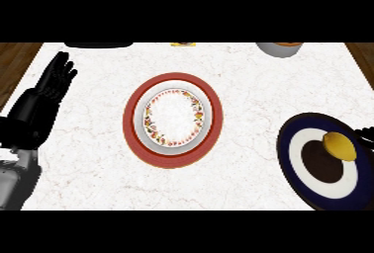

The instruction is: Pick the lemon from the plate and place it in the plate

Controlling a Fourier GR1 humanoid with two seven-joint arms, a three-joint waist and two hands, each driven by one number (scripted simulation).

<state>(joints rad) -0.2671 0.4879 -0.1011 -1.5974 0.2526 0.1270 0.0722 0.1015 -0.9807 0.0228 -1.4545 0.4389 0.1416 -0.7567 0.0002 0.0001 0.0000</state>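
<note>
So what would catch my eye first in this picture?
Probably the red-rimmed plate with a flowery ring, in the middle of the white marble counter. Next, the yellow lemon on the dark blue plate at the right edge. The robot's black left hand rests at the left edge, fingers up.

We are looking through a single head view, facing steeply down onto the counter (248, 74) from above. We are seeing its far edge near the top, wooden floor (16, 53) at both upper corners, and the near side running out past the lower edge.
</note>
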